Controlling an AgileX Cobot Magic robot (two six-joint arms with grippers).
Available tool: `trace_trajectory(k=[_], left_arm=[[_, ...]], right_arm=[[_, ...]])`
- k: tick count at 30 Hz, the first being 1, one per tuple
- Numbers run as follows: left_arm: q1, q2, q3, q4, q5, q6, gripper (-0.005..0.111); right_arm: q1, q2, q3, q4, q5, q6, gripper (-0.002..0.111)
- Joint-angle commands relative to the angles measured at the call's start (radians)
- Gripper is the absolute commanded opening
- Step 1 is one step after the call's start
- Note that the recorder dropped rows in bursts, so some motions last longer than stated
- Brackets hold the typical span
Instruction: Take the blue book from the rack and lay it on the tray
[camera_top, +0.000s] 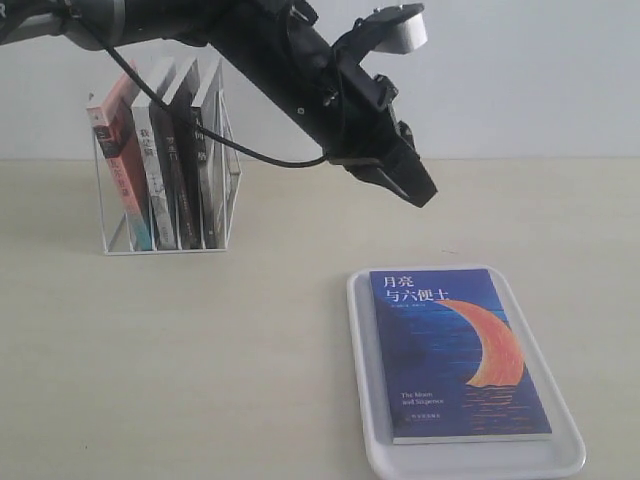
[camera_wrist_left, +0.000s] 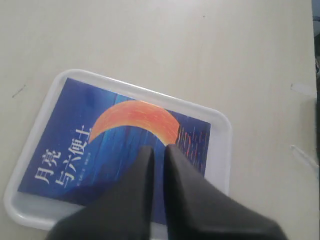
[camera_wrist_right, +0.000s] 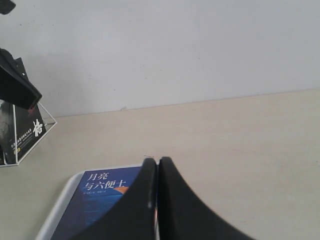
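The blue book (camera_top: 455, 350) with its orange crescent lies flat, cover up, inside the white tray (camera_top: 365, 400) at the front right. Above and behind the tray hangs my left gripper (camera_top: 420, 190), reaching across from the left and touching nothing. From the left wrist, its fingers (camera_wrist_left: 145, 165) stand almost together with a thin slit, shut and empty, over the book (camera_wrist_left: 115, 150) and tray (camera_wrist_left: 220, 150). My right gripper (camera_wrist_right: 158, 160) is shut and empty, low beside the book (camera_wrist_right: 100, 195) and tray (camera_wrist_right: 55, 215); it is out of the exterior view. The white wire rack (camera_top: 165, 251) stands at the back left.
The rack holds a pink-red-spined book (camera_top: 112, 150) and several black-and-grey books (camera_top: 185, 160). One corner of the rack (camera_wrist_right: 30, 145) shows in the right wrist view. A pale wall runs along the table's far edge. The black left arm (camera_top: 290, 70) spans the space above the rack.
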Motion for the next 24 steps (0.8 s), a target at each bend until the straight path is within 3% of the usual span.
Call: trace_trajectory(k=[1,10,16,19,24], left_arm=[[0.006,-0.012,0.022,0.0,-0.018,-0.079,0.005],[0.006,-0.089,0.195,-0.135,-0.105,-0.063,0.005],[0.006,-0.22,0.442,-0.272,-0.22,0.051,0.005],[0.006,-0.316,0.603,-0.401,-0.267,0.155,0.005],[0.006,-0.465,0.89,-0.782,-0.242,0.512,0.005]], right_arm=[[-0.003,-0.005,-0.001,-0.002,-0.007,-0.002,0.0],[-0.003,-0.005,-0.001,-0.002,-0.007,-0.002,0.0],[-0.003,-0.005,-0.001,-0.002,-0.007,-0.002,0.0],[-0.003,-0.005,-0.001,-0.002,-0.007,-0.002,0.0],[-0.003,-0.005,-0.001,-0.002,-0.007,-0.002,0.0]])
